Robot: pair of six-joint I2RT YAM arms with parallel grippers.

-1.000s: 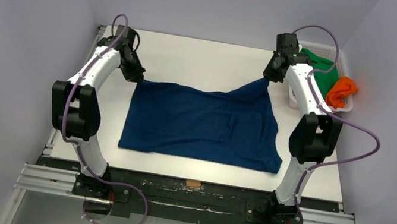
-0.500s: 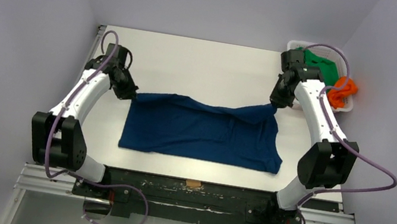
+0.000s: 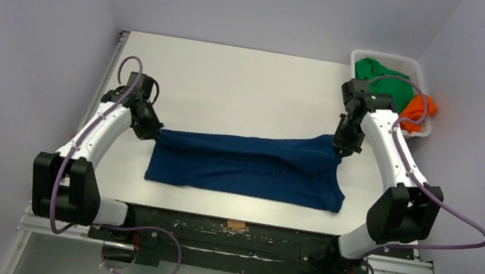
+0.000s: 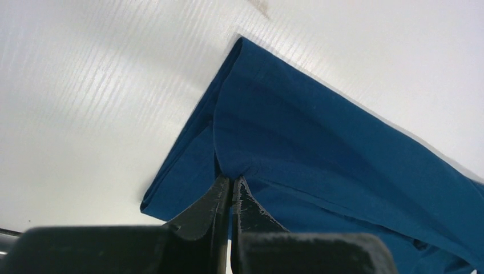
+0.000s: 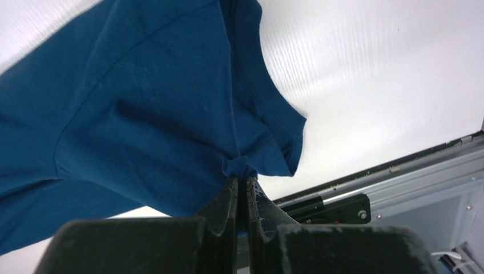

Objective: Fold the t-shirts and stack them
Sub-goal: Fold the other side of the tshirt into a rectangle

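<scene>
item: dark blue t-shirt (image 3: 249, 171), lying across the near half of the counter (image 3: 249, 79), its near hem parallel to the counter's front edge and close to it.

held by: left fingers (image 4: 212, 202) clamped on the far left corner; right fingers (image 5: 224, 200) clamped on a pinch of cloth at the far right corner, by what looks like a sleeve.

change: within the last second both arms have drawn back toward their bases. the far edge, then raised high at the right, now hangs low over the shirt's middle. judged: a back-to-front fold about half carried, the lifted edge not yet at the near hem.

room: bare counter behind and at both sides. there is little margin in front, so the lay-down should stop at the hem.

elsewhere: green t-shirt (image 3: 380, 82) and orange t-shirt (image 3: 421, 106) wait in the white basket (image 3: 364, 55), far right, apart from the fold.
</scene>
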